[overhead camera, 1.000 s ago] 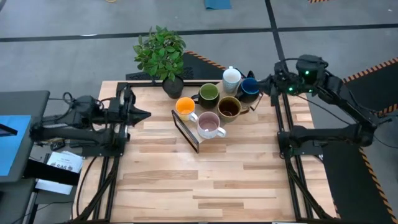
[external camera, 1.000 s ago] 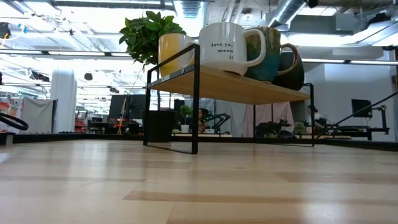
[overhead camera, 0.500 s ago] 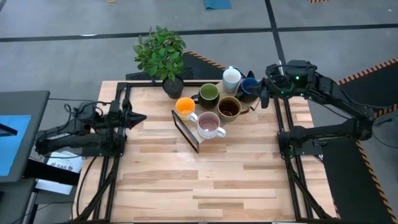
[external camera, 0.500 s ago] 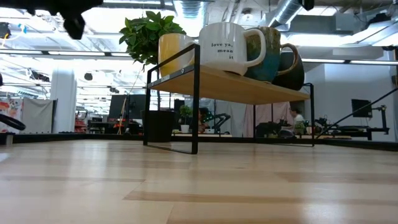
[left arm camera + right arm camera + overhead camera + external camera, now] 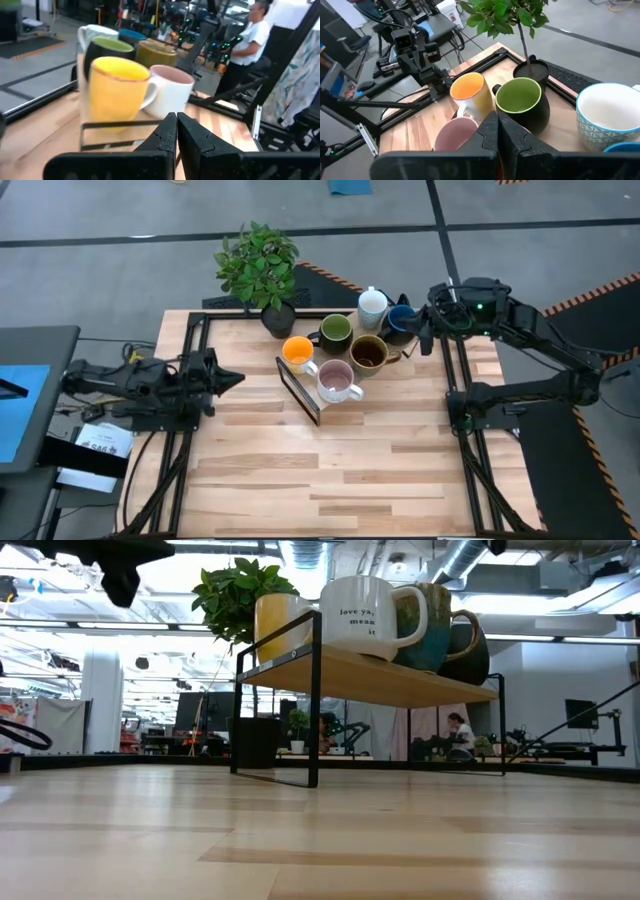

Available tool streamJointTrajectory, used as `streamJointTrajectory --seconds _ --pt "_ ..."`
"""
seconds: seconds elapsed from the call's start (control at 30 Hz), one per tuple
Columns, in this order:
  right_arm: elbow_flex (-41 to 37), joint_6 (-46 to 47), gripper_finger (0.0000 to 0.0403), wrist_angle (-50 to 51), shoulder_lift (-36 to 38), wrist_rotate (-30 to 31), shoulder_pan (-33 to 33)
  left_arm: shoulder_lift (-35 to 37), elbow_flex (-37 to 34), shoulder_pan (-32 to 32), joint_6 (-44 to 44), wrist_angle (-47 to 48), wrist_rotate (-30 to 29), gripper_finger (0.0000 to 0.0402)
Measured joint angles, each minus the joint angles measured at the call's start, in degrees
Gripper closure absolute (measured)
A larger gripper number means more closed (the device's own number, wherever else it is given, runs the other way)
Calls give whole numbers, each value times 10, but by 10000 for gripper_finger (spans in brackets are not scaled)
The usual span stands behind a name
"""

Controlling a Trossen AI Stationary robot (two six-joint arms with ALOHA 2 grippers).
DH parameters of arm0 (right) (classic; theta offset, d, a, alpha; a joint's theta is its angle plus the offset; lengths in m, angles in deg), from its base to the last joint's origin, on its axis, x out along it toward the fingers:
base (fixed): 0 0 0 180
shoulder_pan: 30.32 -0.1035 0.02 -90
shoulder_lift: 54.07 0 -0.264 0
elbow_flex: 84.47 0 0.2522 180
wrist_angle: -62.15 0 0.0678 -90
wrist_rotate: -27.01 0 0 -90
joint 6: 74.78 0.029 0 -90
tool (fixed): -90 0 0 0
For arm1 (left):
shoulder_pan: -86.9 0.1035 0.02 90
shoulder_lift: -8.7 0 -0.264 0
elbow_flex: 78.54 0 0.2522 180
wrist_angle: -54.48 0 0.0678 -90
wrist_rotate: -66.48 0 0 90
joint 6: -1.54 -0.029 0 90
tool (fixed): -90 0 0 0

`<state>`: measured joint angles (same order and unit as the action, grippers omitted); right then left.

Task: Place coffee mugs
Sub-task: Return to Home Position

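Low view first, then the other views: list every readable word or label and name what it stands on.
"love ya, mean it": on the pale ceramic handled mug on the wooden black-framed shelf.
Print on the white paper sheet left of the table: too small to read.

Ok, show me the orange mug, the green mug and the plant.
orange mug (image 5: 297,351): high view, its orange inside.
green mug (image 5: 335,328): high view, its green inside.
plant (image 5: 258,262): high view, its leaves.
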<state>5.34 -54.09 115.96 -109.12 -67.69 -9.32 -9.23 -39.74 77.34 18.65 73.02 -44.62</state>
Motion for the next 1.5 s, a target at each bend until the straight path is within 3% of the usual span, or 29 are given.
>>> streamJointTrajectory --seconds 0.13,0.3,0.73,0.97,1.07,1.33,1.5 --pt "0 -12 382 1 7 -9 0 -33 0 -42 -20 -55 -27 402" --pt "0 -17 382 3 12 -28 0 -29 0 -62 -69 -50 -59 402" --pt "0 -32 382 25 17 -42 0 80 -1 -21 -25 35 19 402" --pt "0 -29 382 24 17 -42 0 105 -120 -20 -30 -125 61 402" --pt "0 -28 382 24 17 -42 0 131 -133 -4 -49 -162 60 401" --pt "0 -26 382 25 17 -42 0 179 -133 57 -23 -56 119 402" --pt "0 -26 382 30 17 -42 0 177 -137 81 -1 -63 169 402"
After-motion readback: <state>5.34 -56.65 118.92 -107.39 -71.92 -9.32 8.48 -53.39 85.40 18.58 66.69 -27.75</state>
